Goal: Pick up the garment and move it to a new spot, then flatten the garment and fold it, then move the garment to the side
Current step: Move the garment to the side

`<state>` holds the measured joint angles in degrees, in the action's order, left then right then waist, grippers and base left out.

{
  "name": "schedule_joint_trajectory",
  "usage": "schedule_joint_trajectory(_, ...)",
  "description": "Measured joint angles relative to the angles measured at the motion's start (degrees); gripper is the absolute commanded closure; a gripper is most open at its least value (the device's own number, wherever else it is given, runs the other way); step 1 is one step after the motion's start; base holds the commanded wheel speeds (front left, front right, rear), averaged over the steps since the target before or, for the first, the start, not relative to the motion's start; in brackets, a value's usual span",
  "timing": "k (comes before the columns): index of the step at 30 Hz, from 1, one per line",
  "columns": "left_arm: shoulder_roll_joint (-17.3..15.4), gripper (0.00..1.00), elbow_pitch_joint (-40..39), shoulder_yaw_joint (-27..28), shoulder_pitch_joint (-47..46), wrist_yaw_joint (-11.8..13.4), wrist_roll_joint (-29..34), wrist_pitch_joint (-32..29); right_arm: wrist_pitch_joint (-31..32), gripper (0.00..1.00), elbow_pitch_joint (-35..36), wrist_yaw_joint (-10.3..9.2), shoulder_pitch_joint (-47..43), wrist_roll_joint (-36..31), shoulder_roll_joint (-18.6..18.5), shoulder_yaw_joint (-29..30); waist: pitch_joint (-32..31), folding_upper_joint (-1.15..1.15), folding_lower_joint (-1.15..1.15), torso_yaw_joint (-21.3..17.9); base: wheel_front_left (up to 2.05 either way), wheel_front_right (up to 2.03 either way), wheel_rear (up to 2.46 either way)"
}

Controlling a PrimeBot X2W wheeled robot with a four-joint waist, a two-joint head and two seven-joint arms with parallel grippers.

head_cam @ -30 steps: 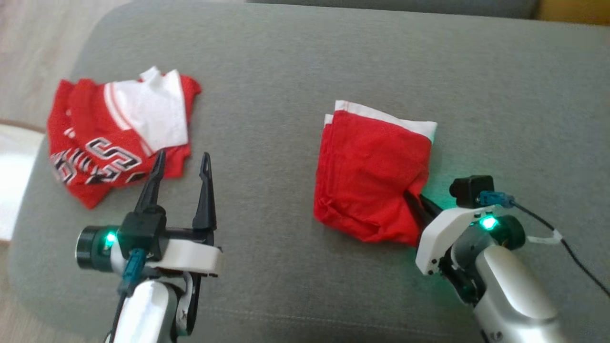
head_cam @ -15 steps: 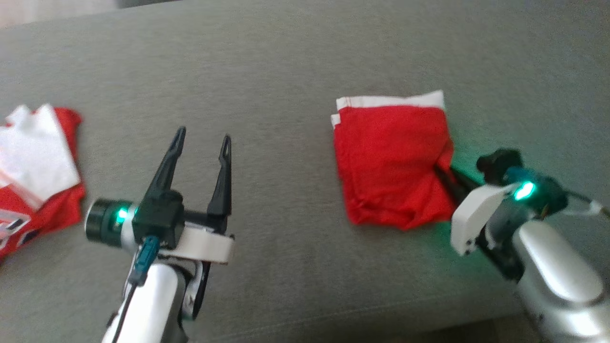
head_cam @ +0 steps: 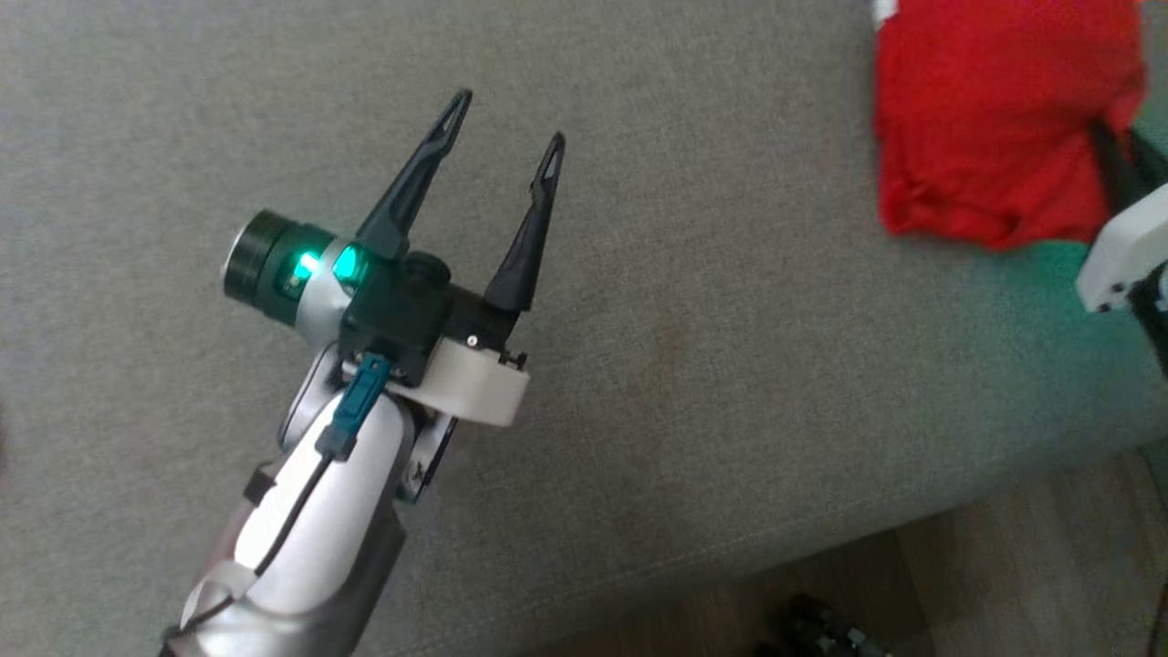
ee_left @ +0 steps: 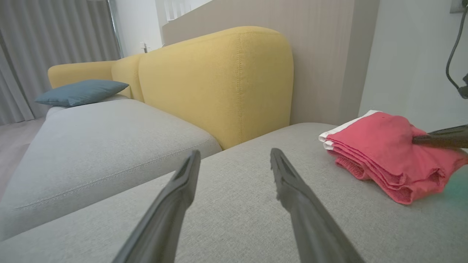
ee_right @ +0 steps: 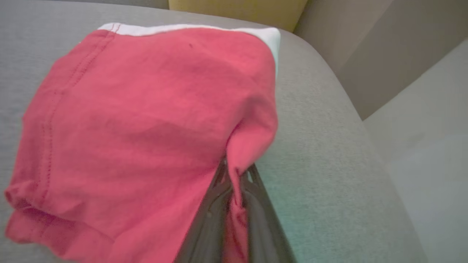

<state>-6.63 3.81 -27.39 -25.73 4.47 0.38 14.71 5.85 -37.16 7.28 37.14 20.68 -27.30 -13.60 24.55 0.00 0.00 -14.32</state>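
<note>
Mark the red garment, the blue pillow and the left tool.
red garment (ee_right: 146, 109), right wrist view, middle of top layer.
blue pillow (ee_left: 80, 92), left wrist view, centre of top.
left tool (head_cam: 508, 119), head view, midway between fingertips.

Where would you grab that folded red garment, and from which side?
Probably the near right corner of the folded red garment, reached low from its right, where the right gripper is shut on it. The cloth puckers up there, giving an edge to pinch; the flat top offers none.

Head view from above, wrist views low (shared: folded garment (head_cam: 985, 119))
</note>
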Motion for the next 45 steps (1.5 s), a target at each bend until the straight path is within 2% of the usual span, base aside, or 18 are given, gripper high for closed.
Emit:
schedule_joint_trajectory(9,0.4,0.00,0.6,-1.9,-3.6,-0.5,0.7,0.0,-3.6,1.00,-4.7,0.00,3.6,-0.8,-1.8,3.0,5.2,0.00,0.00,-1.3,0.00,0.00,0.00)
schedule_joint_trajectory(15,0.4,0.00,1.1,-2.6,-5.4,-0.8,1.1,0.0,-6.2,0.98,-7.0,0.00,5.8,-2.8,-2.5,5.3,7.3,0.00,0.00,-0.6,0.00,0.00,0.00)
schedule_joint_trajectory(16,0.4,0.00,1.2,-2.7,-5.6,-0.8,1.1,0.0,-7.1,0.76,-7.1,0.00,6.0,-3.6,-2.5,5.9,7.4,0.00,0.00,-0.3,0.00,0.00,0.00)
schedule_joint_trajectory(17,0.4,0.00,1.2,-2.8,-5.6,-0.8,1.1,0.0,-7.9,0.28,-7.2,0.00,6.0,-4.6,-2.5,6.6,7.5,0.00,0.00,-0.1,0.00,0.00,0.00)
schedule_joint_trajectory(18,0.4,0.00,1.3,-2.9,-5.6,-0.8,1.0,0.0,-8.5,0.00,-7.6,0.00,6.1,-5.7,-2.4,7.5,7.6,0.00,0.00,0.1,0.00,0.00,0.00)
schedule_joint_trajectory(23,0.4,0.00,1.5,-2.8,-5.5,-0.3,0.1,0.0,-11.9,0.00,-8.4,0.00,6.1,-11.1,-1.6,13.0,6.7,0.00,0.00,1.0,0.00,0.00,0.00)
schedule_joint_trajectory(27,0.6,0.00,1.8,-2.1,-4.4,0.9,-1.1,0.0,-15.8,0.00,-5.9,0.00,4.9,-13.6,1.0,16.6,4.5,0.00,0.00,1.7,0.00,0.00,0.00)
schedule_joint_trajectory(30,0.5,0.00,1.8,-1.0,-1.9,2.3,-2.2,0.0,-17.2,0.00,-0.8,0.00,1.4,-14.5,4.3,17.6,2.1,0.00,0.00,2.1,0.00,0.00,0.00)
schedule_joint_trajectory(31,0.5,0.00,1.8,0.0,0.7,3.2,-2.9,0.0,-17.7,0.00,3.4,0.00,-2.3,-14.8,7.0,17.3,0.3,0.00,0.00,2.5,0.00,0.00,0.00)
schedule_joint_trajectory(36,-0.3,0.00,1.9,2.3,6.3,5.3,-4.1,0.0,-17.1,0.00,14.8,0.00,-12.9,-14.8,13.8,14.5,-4.3,0.00,0.00,3.8,0.00,0.00,0.00)
schedule_joint_trajectory(41,-0.5,0.00,1.8,4.0,9.7,7.0,-5.5,0.0,-14.7,0.00,23.9,0.00,-21.0,-14.6,19.1,11.6,-7.9,0.00,0.00,6.6,0.00,0.00,0.00)
schedule_joint_trajectory(45,-0.7,0.00,2.0,5.8,13.4,8.3,-6.3,0.0,-12.8,0.00,28.6,0.00,-25.9,-13.8,21.5,11.4,-10.5,0.00,0.00,9.3,0.00,0.00,0.00)
